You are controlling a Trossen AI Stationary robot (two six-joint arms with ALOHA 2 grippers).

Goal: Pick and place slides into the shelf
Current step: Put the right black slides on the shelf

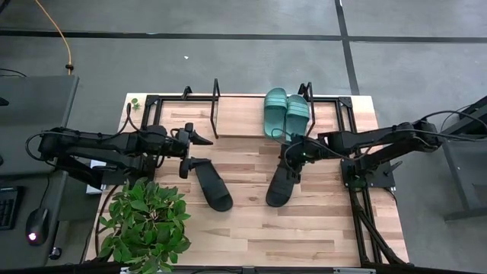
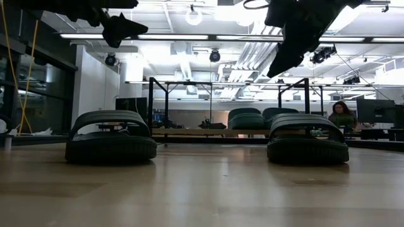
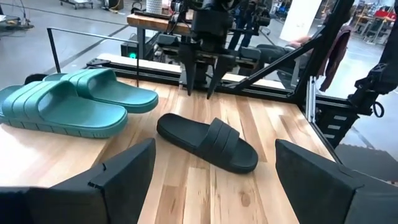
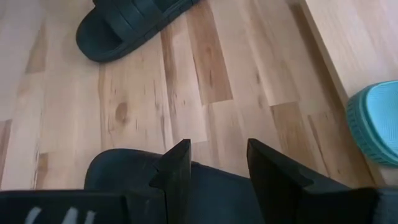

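Note:
Two teal slides [image 1: 286, 114] lie side by side on the shelf's light board [image 1: 243, 116], between its black end frames [image 1: 216, 99]. Two black slides rest sole-down on the table: one [image 1: 214, 183] near my left gripper, one [image 1: 281, 183] under my right gripper. My left gripper [image 1: 194, 152] hovers open above the table, by the left black slide's far end. My right gripper [image 1: 291, 156] is part open and hangs well above the right black slide [image 2: 307, 144], as the low view shows; in its wrist view the fingers [image 4: 177, 168] stand over that slide [image 4: 124, 180].
A potted plant [image 1: 144, 224] stands at the table's near left corner, close to my left arm. The shelf board has bare room left of the teal slides [image 3: 62, 102]. A person [image 2: 341, 115] sits in the room beyond the table.

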